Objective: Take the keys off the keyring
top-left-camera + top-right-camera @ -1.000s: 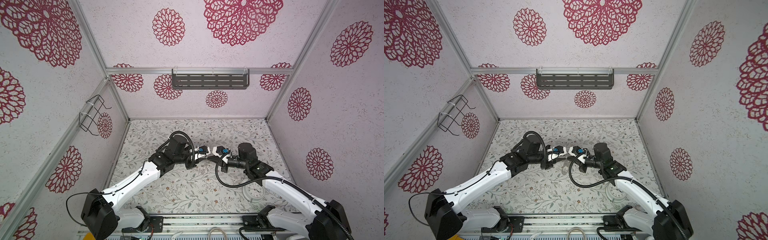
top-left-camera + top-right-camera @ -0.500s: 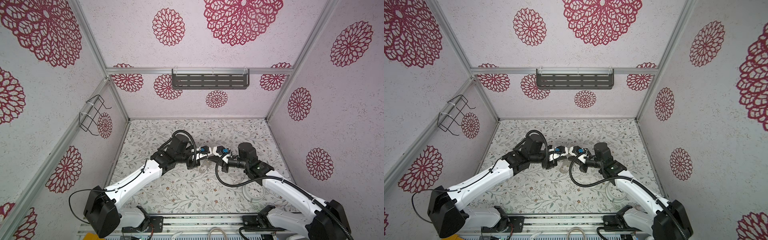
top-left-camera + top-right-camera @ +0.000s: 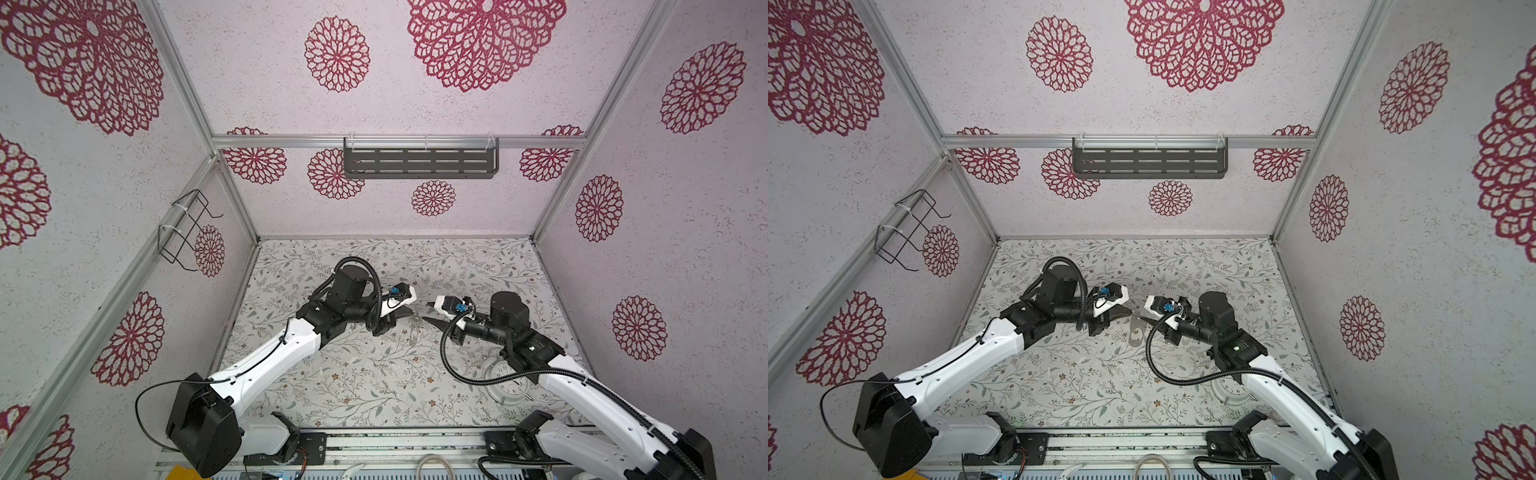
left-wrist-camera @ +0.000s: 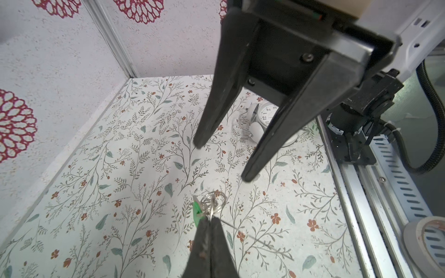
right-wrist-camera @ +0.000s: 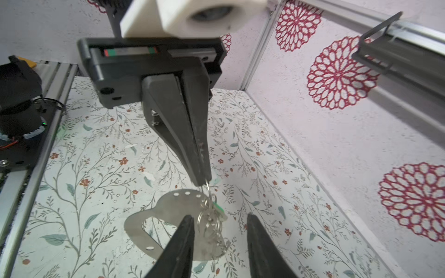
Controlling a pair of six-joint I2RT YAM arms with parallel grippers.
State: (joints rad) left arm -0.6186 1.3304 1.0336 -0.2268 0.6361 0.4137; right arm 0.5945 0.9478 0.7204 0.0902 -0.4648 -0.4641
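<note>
1. Both top views: left hand (image 3: pixel 409 311) and right hand (image 3: pixel 424 311) meet tip to tip over the middle of the worktop (image 3: pixel 353 374).
   - The keyring (image 3: pixel 1136 334) shows as a grey plate just below the tips. The keys are too small to make out here.
   - Nothing lies loose on the worktop but the clock (image 3: pixel 509 376), under the right forearm and well apart from the bunch.
   - Bare worktop lies on every side, and the walls are well apart.

2. Left wrist view: left hand (image 4: pixel 210 220) is together, clamped on a wire ring (image 4: pixel 214 202) of the bunch. The green tag (image 4: pixel 197 209) is touching its tips.
   - Right hand (image 4: pixel 224 161) is apart, empty, and near the bunch but not touching it.
   - The front rail (image 4: pixel 349 192) and a tape roll (image 4: pixel 426 238) mark the near edge, with a fair gap between them and the bunch.

3. Right wrist view: the right hand's fingers (image 5: pixel 185 231) stand either side of the keys (image 5: pixel 214 216), apart from them.
   - The keyring (image 5: pixel 168 207) is joined to the bunch through the rings under the left hand's tips (image 5: pixel 203 181).
   - I cannot tell whether its lower edge touches the worktop, and the pale tag is not clearly seen.

4. Judgement: no key is off yet, so both remain to be removed. The tight spot is between the two hands. Pulling outward either way has free room.
</note>
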